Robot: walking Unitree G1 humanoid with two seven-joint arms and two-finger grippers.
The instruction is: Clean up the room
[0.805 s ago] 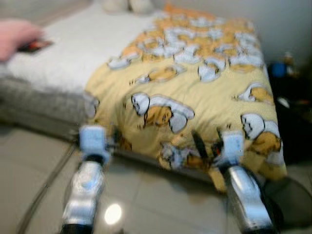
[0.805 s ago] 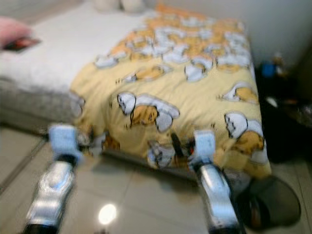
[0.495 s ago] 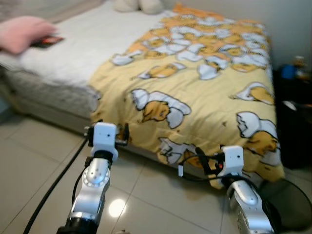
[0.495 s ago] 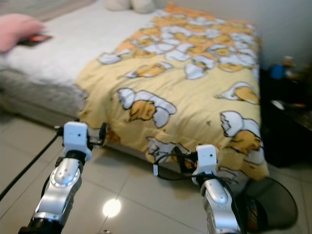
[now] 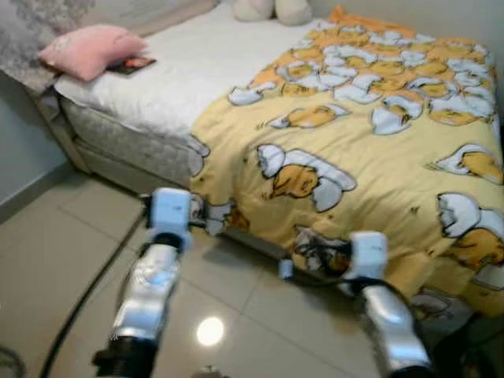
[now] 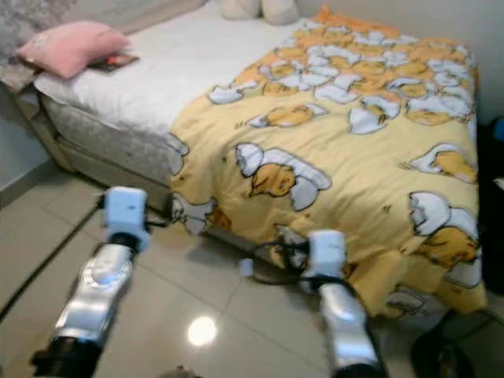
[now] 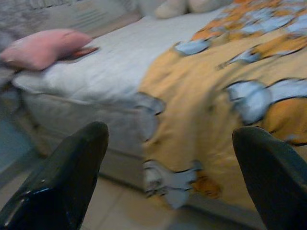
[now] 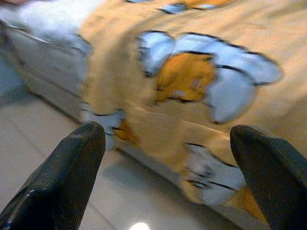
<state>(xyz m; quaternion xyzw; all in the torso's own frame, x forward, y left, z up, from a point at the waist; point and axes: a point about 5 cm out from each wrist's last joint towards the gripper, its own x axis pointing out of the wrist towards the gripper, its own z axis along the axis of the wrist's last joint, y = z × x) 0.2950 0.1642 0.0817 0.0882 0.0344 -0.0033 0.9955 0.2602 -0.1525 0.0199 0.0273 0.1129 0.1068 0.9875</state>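
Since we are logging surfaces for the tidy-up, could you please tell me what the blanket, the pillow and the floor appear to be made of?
The blanket looks like soft, matt printed fabric: it drapes and folds over the bed's edge. The pillow seems to be plush pink cloth, puffy with rounded edges. The floor looks like glossy pale tile, going by the grout lines and a bright reflected light spot.

A blanket covers the bed's right half, hanging toward the floor. A pillow lies far left, a book beside it.

No legible text anywhere.
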